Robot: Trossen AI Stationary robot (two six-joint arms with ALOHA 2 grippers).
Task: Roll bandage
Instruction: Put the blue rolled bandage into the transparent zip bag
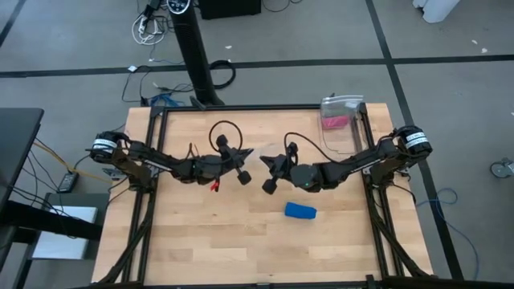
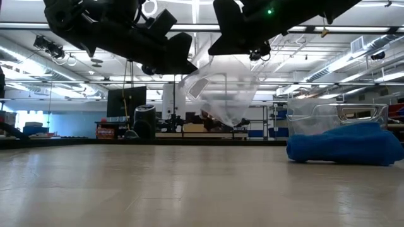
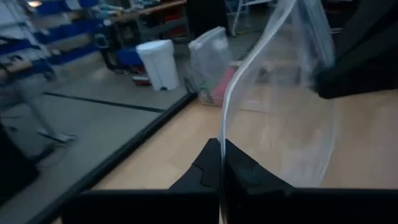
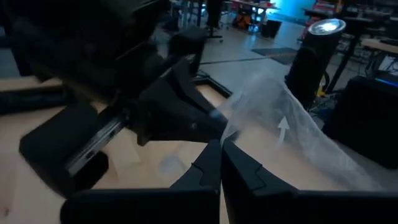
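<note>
A clear plastic bag (image 1: 260,155) hangs in the air between my two grippers, above the middle of the table; it also shows in the low view (image 2: 222,94). My left gripper (image 1: 248,153) is shut on its left side and my right gripper (image 1: 271,164) is shut on its right side. A blue rolled bandage (image 1: 300,210) lies on the table, nearer the front edge and right of the grippers; in the low view (image 2: 344,144) it rests flat on the wood. My left gripper pinches the bag's rim (image 3: 222,127) between its two shut fingers, coming level from the table's left. The bag is clear of the table and rises away past the fingertips. My right gripper pinches the bag's film (image 4: 231,127) between its two shut fingers, coming level from the table's right, close to my left gripper's fingers. The bag hangs slack below the hold, clear of the table.
A clear container (image 1: 341,112) with something pink inside stands at the table's far right corner. Black frame rails (image 1: 152,201) run along the table's left and right sides. Bare wood lies in front of the grippers (image 1: 225,241).
</note>
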